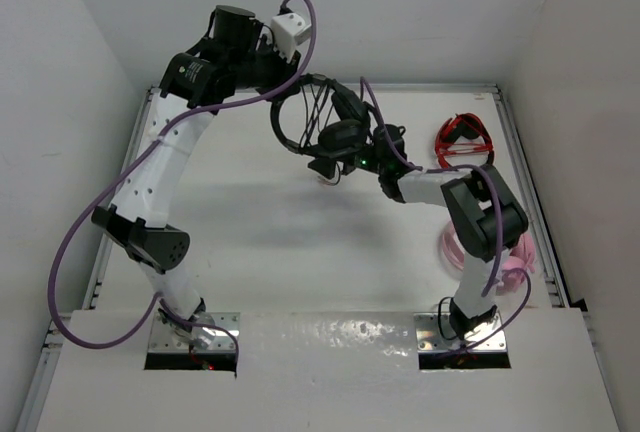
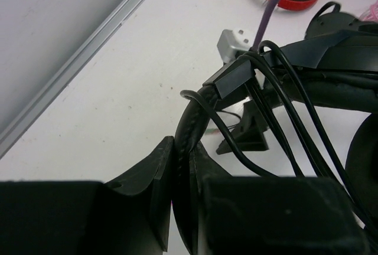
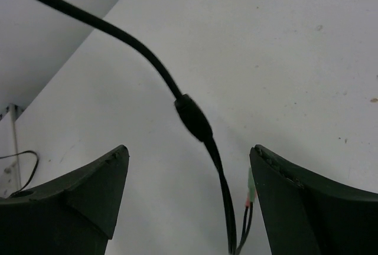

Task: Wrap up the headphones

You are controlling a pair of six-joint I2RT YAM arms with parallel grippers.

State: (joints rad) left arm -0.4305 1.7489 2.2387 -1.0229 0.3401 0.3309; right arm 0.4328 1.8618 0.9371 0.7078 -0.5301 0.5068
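From my remote station, the black headphones (image 1: 335,137) hang above the far middle of the white table (image 1: 270,222), their thin cable (image 2: 283,119) looped in several strands across the headband (image 2: 190,126). My left gripper (image 2: 180,149) pinches that padded headband between its fingers. My right gripper (image 3: 189,154) hangs over the tabletop with fingers spread wide; the cable's loose end (image 3: 192,116) runs down between them, touching neither, with green and pink plugs (image 3: 249,187) just beside the right finger. A red headset (image 1: 462,140) lies to the right, a pink headset (image 1: 510,257) nearer the right arm's base.
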